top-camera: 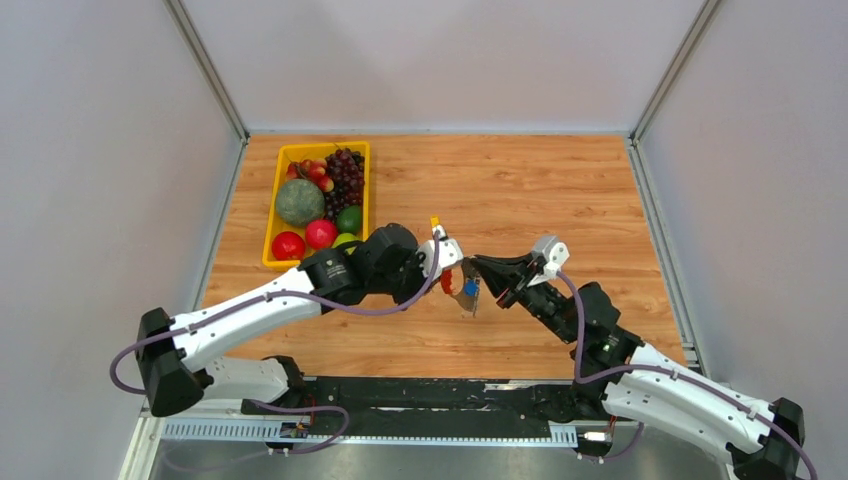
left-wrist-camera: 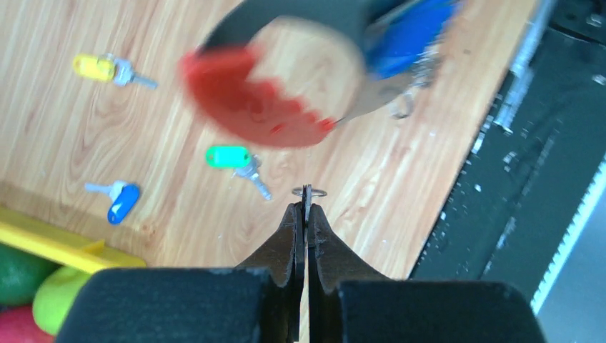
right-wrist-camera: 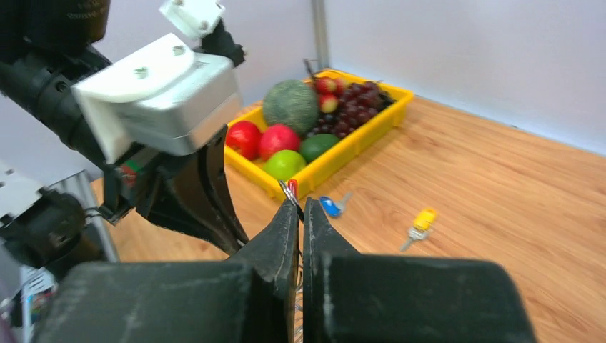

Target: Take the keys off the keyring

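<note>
The keyring (left-wrist-camera: 261, 100), a grey crescent with a red band, hangs blurred above the table, with a blue-headed key (left-wrist-camera: 411, 32) on it. My right gripper (right-wrist-camera: 300, 204) is shut on the keyring's edge, where red plastic and wire (right-wrist-camera: 289, 190) show at the tips. My left gripper (left-wrist-camera: 307, 207) is shut on a thin silver key seen edge-on, with a small wire loop (left-wrist-camera: 309, 191). In the top view both grippers, left (top-camera: 452, 262) and right (top-camera: 480, 270), meet at the keyring (top-camera: 462, 287). Loose keys lie on the table: yellow (left-wrist-camera: 96, 68), green (left-wrist-camera: 229, 157), blue (left-wrist-camera: 121, 202).
A yellow tray (top-camera: 272, 215) of fruit stands at the back left, near the left arm. The yellow key (top-camera: 435, 222) lies just behind the grippers. The black base rail (top-camera: 450, 395) runs along the near edge. Grey walls bound the table.
</note>
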`<move>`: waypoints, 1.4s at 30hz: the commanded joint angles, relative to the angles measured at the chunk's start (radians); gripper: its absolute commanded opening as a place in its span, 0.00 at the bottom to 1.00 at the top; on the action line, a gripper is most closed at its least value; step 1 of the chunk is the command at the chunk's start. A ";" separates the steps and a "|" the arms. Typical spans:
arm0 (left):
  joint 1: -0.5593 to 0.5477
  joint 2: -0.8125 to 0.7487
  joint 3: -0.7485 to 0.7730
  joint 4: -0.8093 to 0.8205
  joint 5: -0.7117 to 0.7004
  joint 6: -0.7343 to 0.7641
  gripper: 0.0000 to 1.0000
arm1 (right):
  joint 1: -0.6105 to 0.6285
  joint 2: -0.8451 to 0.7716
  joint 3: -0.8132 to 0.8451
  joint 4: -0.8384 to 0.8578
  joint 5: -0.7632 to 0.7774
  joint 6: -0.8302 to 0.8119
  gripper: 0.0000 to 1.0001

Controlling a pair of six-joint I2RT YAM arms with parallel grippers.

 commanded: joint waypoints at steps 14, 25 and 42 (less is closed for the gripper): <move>0.372 0.234 0.022 0.309 -0.171 -0.265 0.71 | -0.003 -0.118 0.021 -0.184 0.299 0.004 0.00; 0.397 0.022 -0.086 0.350 -0.278 -0.345 1.00 | -0.122 0.212 0.137 -0.222 0.066 0.142 0.00; 0.397 -0.142 -0.041 0.168 -0.200 -0.459 1.00 | -0.608 0.584 0.233 -0.137 -0.091 0.395 0.95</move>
